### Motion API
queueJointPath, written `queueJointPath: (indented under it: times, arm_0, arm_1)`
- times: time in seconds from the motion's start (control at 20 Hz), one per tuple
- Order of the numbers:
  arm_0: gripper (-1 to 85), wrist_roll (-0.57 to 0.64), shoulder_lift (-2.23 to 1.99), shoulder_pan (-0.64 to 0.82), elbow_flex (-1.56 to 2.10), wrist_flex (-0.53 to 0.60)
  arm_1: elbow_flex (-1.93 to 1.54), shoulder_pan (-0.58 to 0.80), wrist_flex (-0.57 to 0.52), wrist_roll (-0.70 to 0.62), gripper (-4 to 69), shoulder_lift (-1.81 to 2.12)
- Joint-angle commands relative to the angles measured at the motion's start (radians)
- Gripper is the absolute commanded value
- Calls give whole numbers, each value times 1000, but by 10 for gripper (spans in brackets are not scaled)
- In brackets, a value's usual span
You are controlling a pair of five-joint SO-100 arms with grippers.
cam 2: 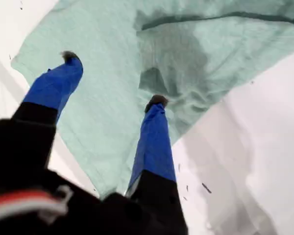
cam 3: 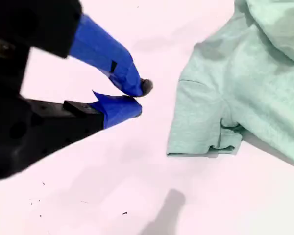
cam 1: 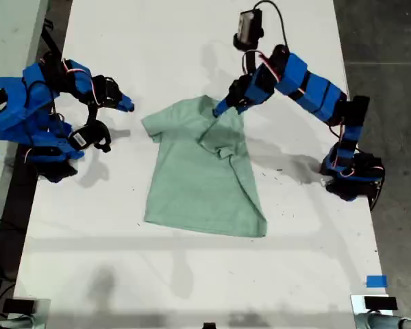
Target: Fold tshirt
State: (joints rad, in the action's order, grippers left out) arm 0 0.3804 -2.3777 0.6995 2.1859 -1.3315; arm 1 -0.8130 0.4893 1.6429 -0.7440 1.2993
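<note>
Hovering wide open over the folded-in sleeve, my first hand (cam 2: 112,78) is nearer the tshirt (cam 1: 202,175), lying lengthwise mid-tabletop (cam 1: 157,274), while my second hand (cam 3: 137,95), nearly closed and empty, waits beside the other sleeve.

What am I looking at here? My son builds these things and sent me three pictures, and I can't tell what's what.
These are two small blue robot arms on a white table, meant to fold the tshirt lying between them. One picture looks down from above; the other two come from cameras mounted on each arm. My first gripper is open over the tshirt, with one sleeve already folded inward; it holds nothing. My second gripper, at the exterior view's left, sits over bare table beside the other sleeve, nearly closed and empty.
</note>
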Motion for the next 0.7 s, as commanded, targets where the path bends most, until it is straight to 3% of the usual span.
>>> queueJointPath:
  times: [0.0,0.25,0.5,0.6,0.65]
  arm_0:
    - [8,11,48,23,-54,9]
    - [1,121,362,64,-304,-72]
    - [1,261,508,115,-436,-41]
    - [102,285,572,149,-431,-35]
    - [193,296,588,164,-405,-14]
  arm_1:
    - [-127,38,11,-38,279,235]
    - [-390,54,0,-29,254,368]
    - [-514,34,-20,-17,230,414]
    - [-555,32,-28,-15,220,443]
    - [-575,34,-31,-12,218,460]
